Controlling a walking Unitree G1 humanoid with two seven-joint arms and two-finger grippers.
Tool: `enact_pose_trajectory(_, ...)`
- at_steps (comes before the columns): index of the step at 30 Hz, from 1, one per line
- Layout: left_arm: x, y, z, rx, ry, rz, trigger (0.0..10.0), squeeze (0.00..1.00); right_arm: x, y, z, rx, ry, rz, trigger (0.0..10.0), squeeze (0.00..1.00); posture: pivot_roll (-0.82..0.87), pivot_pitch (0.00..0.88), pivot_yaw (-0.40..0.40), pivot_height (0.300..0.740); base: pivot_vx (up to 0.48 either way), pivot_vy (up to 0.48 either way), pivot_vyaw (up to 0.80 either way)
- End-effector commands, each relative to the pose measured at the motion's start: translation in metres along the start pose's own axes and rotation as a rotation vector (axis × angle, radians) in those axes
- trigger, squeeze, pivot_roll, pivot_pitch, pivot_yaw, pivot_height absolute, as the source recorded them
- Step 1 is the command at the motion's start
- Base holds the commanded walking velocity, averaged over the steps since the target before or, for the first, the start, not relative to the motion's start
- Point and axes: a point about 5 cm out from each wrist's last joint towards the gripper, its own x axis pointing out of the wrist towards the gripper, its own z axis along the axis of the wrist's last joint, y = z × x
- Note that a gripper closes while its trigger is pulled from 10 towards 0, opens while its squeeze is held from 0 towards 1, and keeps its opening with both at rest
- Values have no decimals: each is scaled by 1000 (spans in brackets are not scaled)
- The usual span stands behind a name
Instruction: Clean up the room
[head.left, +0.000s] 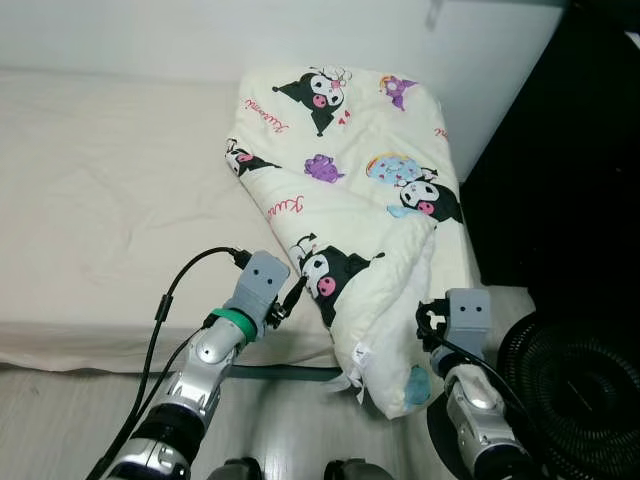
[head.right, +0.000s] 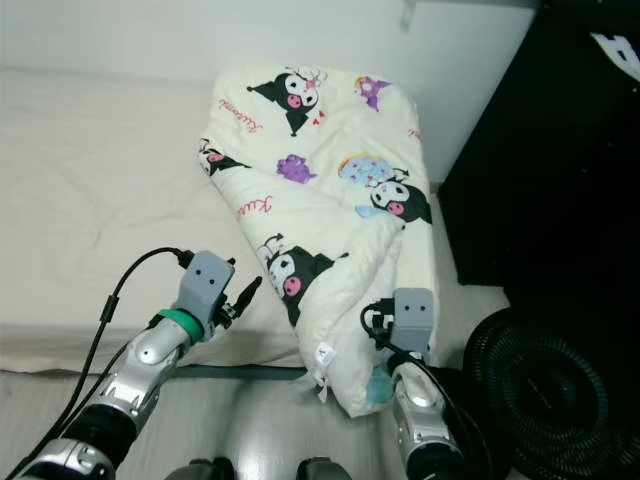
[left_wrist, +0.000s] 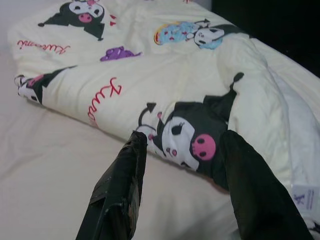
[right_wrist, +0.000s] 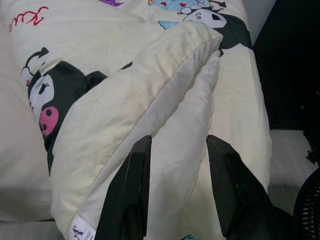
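Note:
A cream quilt (head.left: 345, 190) printed with black cartoon figures lies folded on the right part of the bed (head.left: 100, 200). Its near end hangs over the bed's front edge. My left gripper (head.left: 293, 297) is open just above the sheet. In the left wrist view its fingertips (left_wrist: 136, 142) sit close to the quilt's near left edge, by a black and pink figure (left_wrist: 192, 142). My right gripper (head.left: 430, 318) is open at the overhanging right end. In the right wrist view its fingers (right_wrist: 137, 180) stand on either side of a folded layer of quilt (right_wrist: 165, 100).
A round black fan (head.left: 580, 390) stands on the floor at the right, close to my right arm. A dark piece of furniture (head.left: 570, 140) rises beside the bed. A white wall (head.left: 200, 30) runs behind the bed. Pale floor (head.left: 60, 410) lies in front.

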Motion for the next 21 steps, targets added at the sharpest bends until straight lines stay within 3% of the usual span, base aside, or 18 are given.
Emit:
enact_pose_trajectory(1,-4,-4,-6,-9,29,-13,10000,0,-4,-3,-6,13,20,-19,10000,0,-61,98,52,660,0,0,0)
enact_pose_trajectory(13,-7,-5,-6,-10,44,-16,10000,0,-5,-3,-7,21,25,-20,10000,0,-60,99,55,615,0,0,0)
enact_pose_trajectory(21,-8,-4,-7,-11,55,-12,10000,0,-3,-7,-2,68,3,-36,10000,0,-59,100,58,615,0,0,0)
